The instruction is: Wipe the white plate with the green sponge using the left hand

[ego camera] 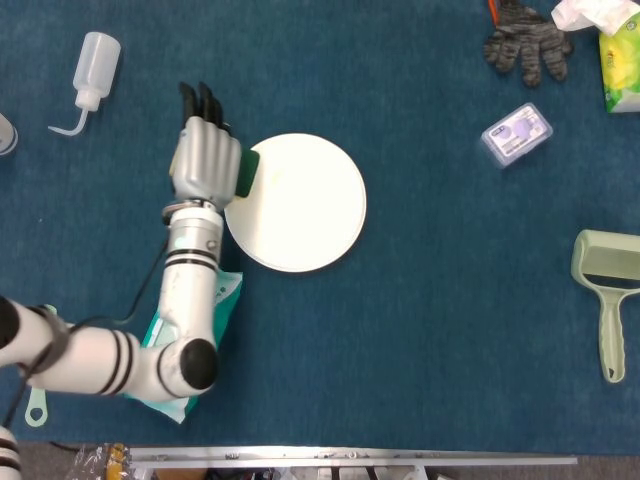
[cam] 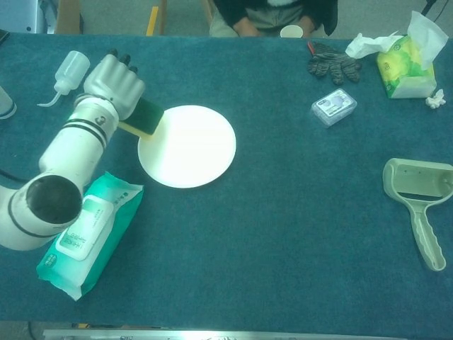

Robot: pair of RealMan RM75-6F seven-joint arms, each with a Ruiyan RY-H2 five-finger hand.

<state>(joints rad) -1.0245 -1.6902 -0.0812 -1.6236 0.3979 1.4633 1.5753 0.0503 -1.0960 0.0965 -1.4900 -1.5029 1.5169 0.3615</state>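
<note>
The white plate lies on the blue table, left of centre. My left hand is at the plate's left edge, fingers curled over the green sponge, which it grips. The sponge sticks out from under the hand and sits over the plate's left rim; its yellow underside shows in the chest view. Most of the plate is uncovered. My right hand is in neither view.
A squeeze bottle lies at the far left. A wet-wipes pack sits near my left forearm. A lint roller holder, a small clear box, gloves and a tissue pack lie to the right.
</note>
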